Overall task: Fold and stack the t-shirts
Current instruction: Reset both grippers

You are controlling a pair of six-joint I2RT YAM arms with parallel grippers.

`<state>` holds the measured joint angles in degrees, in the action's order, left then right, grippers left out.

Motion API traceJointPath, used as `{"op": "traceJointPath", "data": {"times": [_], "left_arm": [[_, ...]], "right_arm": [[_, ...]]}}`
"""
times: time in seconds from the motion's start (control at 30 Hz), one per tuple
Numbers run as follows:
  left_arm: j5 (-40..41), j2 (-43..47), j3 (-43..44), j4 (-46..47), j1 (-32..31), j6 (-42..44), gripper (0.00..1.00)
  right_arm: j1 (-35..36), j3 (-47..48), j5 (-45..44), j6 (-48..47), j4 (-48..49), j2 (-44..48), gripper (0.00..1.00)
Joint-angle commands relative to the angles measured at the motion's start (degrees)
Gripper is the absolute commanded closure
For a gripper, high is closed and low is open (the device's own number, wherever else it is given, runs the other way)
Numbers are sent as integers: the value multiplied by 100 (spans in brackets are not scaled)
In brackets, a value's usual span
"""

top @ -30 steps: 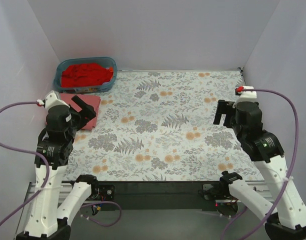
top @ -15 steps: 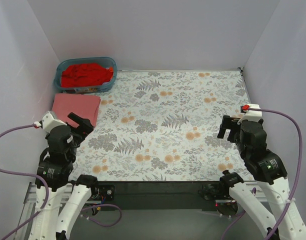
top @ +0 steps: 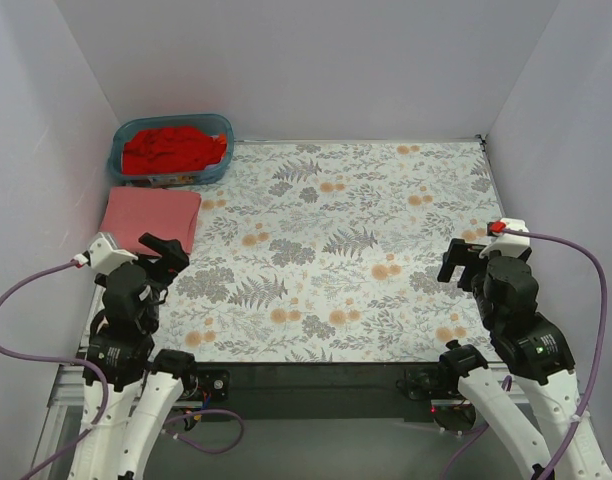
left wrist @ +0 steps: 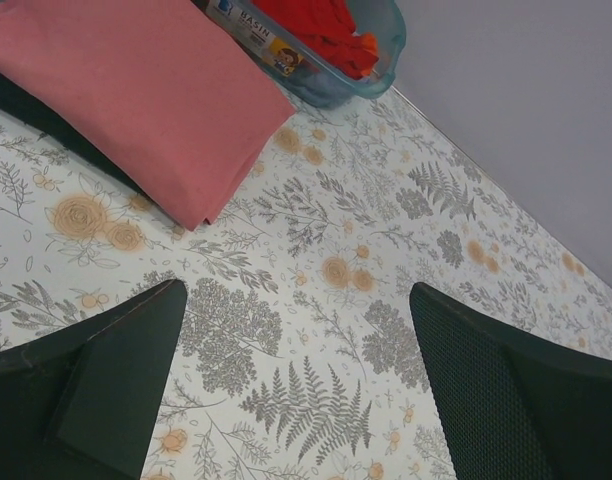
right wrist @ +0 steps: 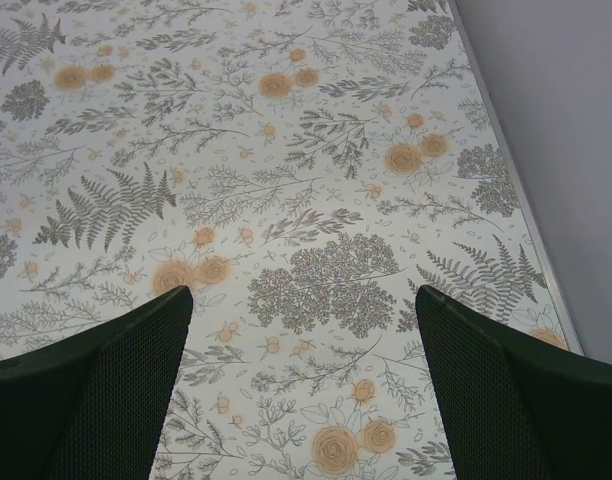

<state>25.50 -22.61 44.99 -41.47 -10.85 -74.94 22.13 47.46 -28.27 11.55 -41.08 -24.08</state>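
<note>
Hovering above the desk [top: 336,230], the left end effector [top: 164,253] and right end effector [top: 464,262] are both spread wide and hold nothing.

The red t-shirts [top: 171,148] lie heaped in the blue bin [top: 229,150], whose long axis runs along the back wall. Just on the bin's near side lies a folded pink t-shirt [top: 153,215], with a dark layer under its edge that could be cloth or shadow. The left end effector hangs nearer than that shirt, in line with the bin. The right one is well apart from the bin, across the floral cover. The next shirt probably falls to the left arm, reaching over the pink one. The cover lies flat, and pale walls [top: 306,60] close in behind and beside the bin.
</note>
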Motion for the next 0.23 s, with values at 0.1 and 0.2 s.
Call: {"op": "traceJointPath", "data": {"times": [0.1,0.2], "left_arm": [[8,503,-412,446,-22,146,4],[-45,687,-596,552,-14,207,5]], "right_arm": [[-16,-79,-3,-153,443,78,2],[-7,-114,-29,-215,548,114,2]]}}
